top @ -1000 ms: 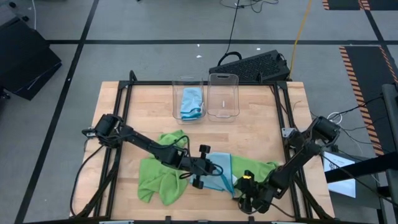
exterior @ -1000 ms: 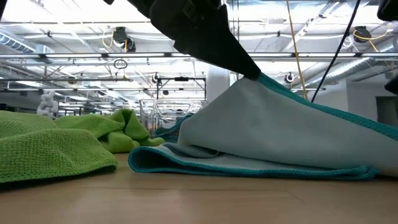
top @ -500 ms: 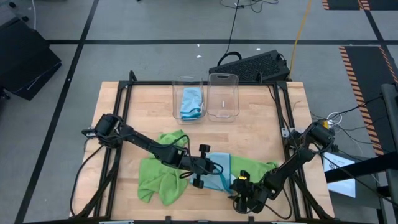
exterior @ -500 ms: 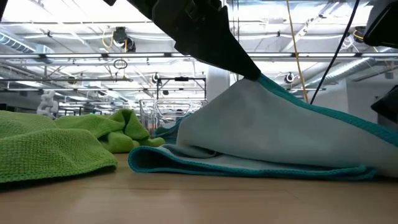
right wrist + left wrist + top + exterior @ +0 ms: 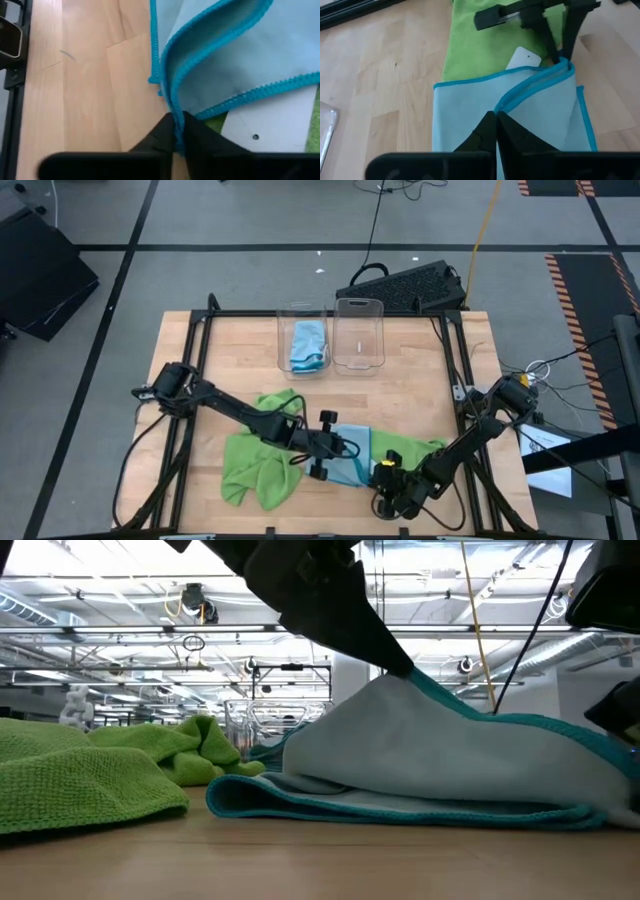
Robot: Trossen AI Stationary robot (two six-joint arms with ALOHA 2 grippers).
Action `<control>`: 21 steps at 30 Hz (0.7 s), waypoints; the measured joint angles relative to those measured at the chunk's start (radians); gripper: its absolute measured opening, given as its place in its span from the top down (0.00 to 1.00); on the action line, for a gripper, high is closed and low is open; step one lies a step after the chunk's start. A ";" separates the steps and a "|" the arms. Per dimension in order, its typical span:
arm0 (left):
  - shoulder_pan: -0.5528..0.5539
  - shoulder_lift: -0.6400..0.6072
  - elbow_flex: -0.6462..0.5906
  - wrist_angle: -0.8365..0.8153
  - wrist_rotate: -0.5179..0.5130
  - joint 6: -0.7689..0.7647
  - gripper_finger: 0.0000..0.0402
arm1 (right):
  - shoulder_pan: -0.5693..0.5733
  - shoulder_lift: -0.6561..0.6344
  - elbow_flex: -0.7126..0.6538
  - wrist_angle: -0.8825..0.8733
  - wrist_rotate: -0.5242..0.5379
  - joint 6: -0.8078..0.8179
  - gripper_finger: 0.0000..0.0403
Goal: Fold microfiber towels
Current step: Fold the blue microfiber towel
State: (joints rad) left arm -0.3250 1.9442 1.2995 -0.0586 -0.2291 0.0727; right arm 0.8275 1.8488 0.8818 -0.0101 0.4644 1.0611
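Note:
A light blue microfiber towel (image 5: 352, 456) with a teal hem lies half folded near the table's front edge, between two lime green towels (image 5: 258, 464) (image 5: 418, 450). My left gripper (image 5: 496, 123) is shut on the blue towel (image 5: 470, 120) from the table's left. It lifts part of the cloth into a peak (image 5: 402, 674). My right gripper (image 5: 177, 131) is shut on the same towel (image 5: 240, 50) at its near right corner. Another blue towel (image 5: 306, 344) sits folded inside the left clear bin (image 5: 302, 310). My left gripper pinches a hemmed fold edge (image 5: 506, 104) of the blue towel between its two fingers, slanting down from the table's left. That part is raised into a peak, and the rest slopes down onto the table (image 5: 330, 802). My right gripper pinches the towel's corner (image 5: 169, 106), where teal hems of more than one layer meet, between its two fingers. It slants down from the table's right. The corner is held just above the wood, and the cloth beyond it lies slack.
Two clear bins (image 5: 358, 332) stand side by side at the table's far middle. A white tag (image 5: 270, 125) lies on the green towel under the blue one. A black frame (image 5: 200, 330) edges the wooden table. Bare wood (image 5: 420, 380) lies between bins and towels.
My right gripper has come down and has shut on the blue towel's corner. The towel's hem on that side now runs up to its fingers. My left gripper has kept its hold on the raised peak.

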 joint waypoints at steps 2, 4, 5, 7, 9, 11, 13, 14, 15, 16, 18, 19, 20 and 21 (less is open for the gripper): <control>0.005 0.000 0.000 0.001 0.000 0.000 0.99 | -0.004 -0.010 0.000 -0.005 -0.025 0.004 0.98; 0.008 -0.011 0.000 -0.006 0.002 0.000 0.99 | -0.014 -0.034 0.000 -0.028 -0.056 0.019 0.98; 0.008 -0.020 0.000 -0.015 0.005 -0.003 0.99 | -0.020 -0.055 -0.003 -0.053 -0.071 0.023 0.98; 0.007 -0.044 0.001 -0.014 0.014 -0.006 0.99 | -0.032 -0.105 -0.006 -0.124 -0.078 0.013 0.99; 0.007 -0.071 0.001 -0.037 0.012 -0.005 0.99 | -0.053 -0.166 -0.008 -0.194 -0.080 0.001 0.99; 0.008 -0.095 0.001 -0.044 -0.001 -0.001 0.99 | -0.074 -0.234 -0.006 -0.272 -0.073 0.003 0.99; 0.017 -0.128 0.001 -0.057 -0.020 0.009 0.99 | -0.101 -0.289 -0.006 -0.342 -0.068 -0.016 0.99; 0.024 -0.143 0.001 -0.058 -0.033 0.013 0.99 | -0.117 -0.312 -0.006 -0.364 -0.067 -0.036 0.99; 0.031 -0.153 0.001 -0.052 -0.045 0.021 0.99 | -0.133 -0.337 -0.006 -0.379 -0.066 -0.060 0.99; 0.040 -0.164 0.002 -0.052 -0.061 0.026 0.99 | -0.150 -0.361 -0.006 -0.396 -0.063 -0.085 0.99; 0.060 -0.186 0.001 -0.070 -0.087 0.039 0.99 | -0.188 -0.400 -0.006 -0.414 -0.054 -0.134 0.99; 0.073 -0.196 0.001 -0.070 -0.098 0.046 0.99 | -0.207 -0.417 -0.006 -0.431 -0.053 -0.150 0.99; 0.087 -0.207 0.001 -0.068 -0.109 0.050 0.99 | -0.228 -0.435 -0.006 -0.453 -0.053 -0.163 0.99; 0.101 -0.220 0.001 -0.076 -0.118 0.055 0.99 | -0.250 -0.453 -0.006 -0.468 -0.050 -0.175 0.99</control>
State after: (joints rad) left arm -0.2237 1.7241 1.3003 -0.1342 -0.3467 0.1281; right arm 0.5770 1.3960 0.8761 -0.4786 0.4141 0.8863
